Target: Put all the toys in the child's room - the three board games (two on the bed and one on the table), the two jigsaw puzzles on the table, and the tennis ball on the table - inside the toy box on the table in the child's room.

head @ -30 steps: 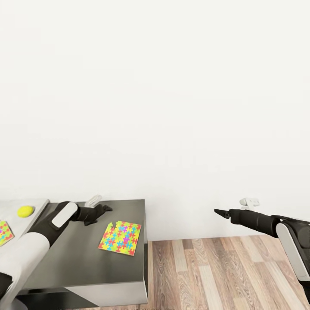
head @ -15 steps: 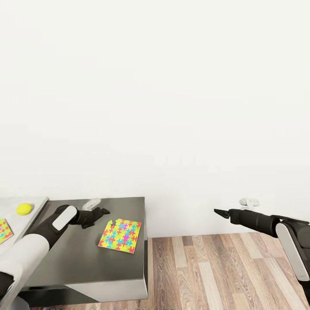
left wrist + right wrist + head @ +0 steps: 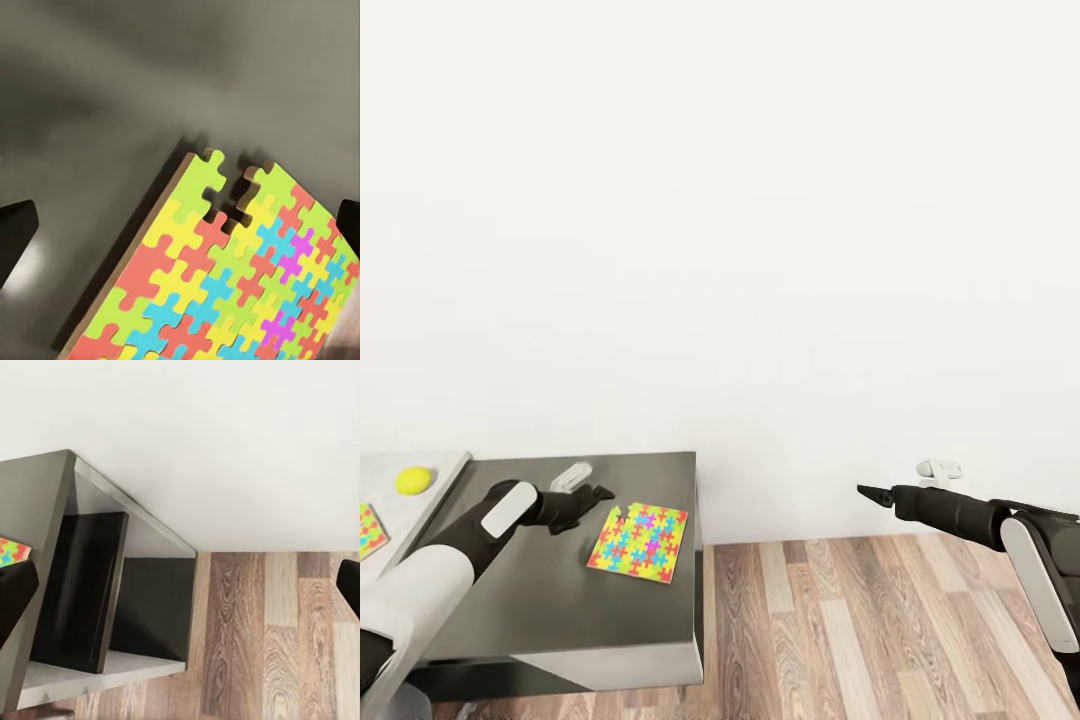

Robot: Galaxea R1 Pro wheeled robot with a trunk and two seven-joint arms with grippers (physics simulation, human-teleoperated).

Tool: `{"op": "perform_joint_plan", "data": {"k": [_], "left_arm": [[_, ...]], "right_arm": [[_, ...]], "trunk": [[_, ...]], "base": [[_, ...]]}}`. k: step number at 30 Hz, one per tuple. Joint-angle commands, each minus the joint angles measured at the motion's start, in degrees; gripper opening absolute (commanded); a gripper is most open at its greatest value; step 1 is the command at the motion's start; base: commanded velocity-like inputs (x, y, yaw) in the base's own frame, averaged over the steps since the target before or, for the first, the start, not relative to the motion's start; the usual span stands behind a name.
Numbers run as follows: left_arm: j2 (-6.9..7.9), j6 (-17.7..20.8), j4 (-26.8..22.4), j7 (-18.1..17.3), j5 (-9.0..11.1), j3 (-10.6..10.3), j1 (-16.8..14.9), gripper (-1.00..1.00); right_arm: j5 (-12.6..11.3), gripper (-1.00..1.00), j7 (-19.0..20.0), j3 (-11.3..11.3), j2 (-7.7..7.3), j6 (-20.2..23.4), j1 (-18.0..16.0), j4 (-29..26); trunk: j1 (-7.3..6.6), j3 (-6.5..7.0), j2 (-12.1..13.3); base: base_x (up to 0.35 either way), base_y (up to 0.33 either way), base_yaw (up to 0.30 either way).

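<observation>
Jigsaw puzzle [image 3: 639, 541] lies flat on the dark grey cabinet [image 3: 540, 610]; the left gripper [image 3: 598, 494], jaws spread wide and empty, has dropped closer beside it. Right gripper [image 3: 863, 491] hovers unchanged, jaws apart.

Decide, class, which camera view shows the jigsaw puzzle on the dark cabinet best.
The left wrist view: the jigsaw puzzle looms large, individual pieces distinct. The head view shows it whole but small; the right wrist view catches just a corner.
</observation>
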Motion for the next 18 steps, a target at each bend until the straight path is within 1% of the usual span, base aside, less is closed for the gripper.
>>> {"op": "perform_joint_plan", "data": {"k": [1, 11, 16, 17, 18], "left_arm": [[0.07, 0.0, 0.3, 0.1, 0.5, -0.4, -0.1, 1.00], [0.07, 0.0, 1.0, -1.8, 0.4, -0.4, -0.1, 1.00], [0.09, -0.1, 1.0, -4.2, 0.4, -0.5, 0.0, 1.00], [0.11, -0.3, 1.0, -4.9, 0.0, -0.5, 0.0, 1.00], [0.11, -0.5, 1.1, -5.4, -0.9, -0.5, 0.0, 1.00]], "right_arm": [[0.4, 1.00, 0.5, -0.1, 0.00, 0.2, -0.1, 0.0], [0.4, 1.00, 1.2, -0.1, 0.00, 0.3, -0.1, -0.2], [0.4, 1.00, 1.3, -0.1, 0.00, 0.2, -0.1, -0.2], [0.4, 1.00, 1.5, -0.1, 0.00, 0.2, -0.1, -0.2], [0.4, 1.00, 1.9, -0.1, 0.00, 0.2, -0.1, -0.2]], "trunk": [[0.03, -0.20, -0.1], [0.03, -1.11, -0.1], [0.03, -1.40, -0.1], [0.03, -1.42, -0.1], [0.03, -1.44, -0.1]], "base": [[0.000, 0.000, 0.000], [0.000, 0.000, 0.000], [0.000, 0.000, 0.000], [0.000, 0.000, 0.000], [0.000, 0.000, 0.000]]}}
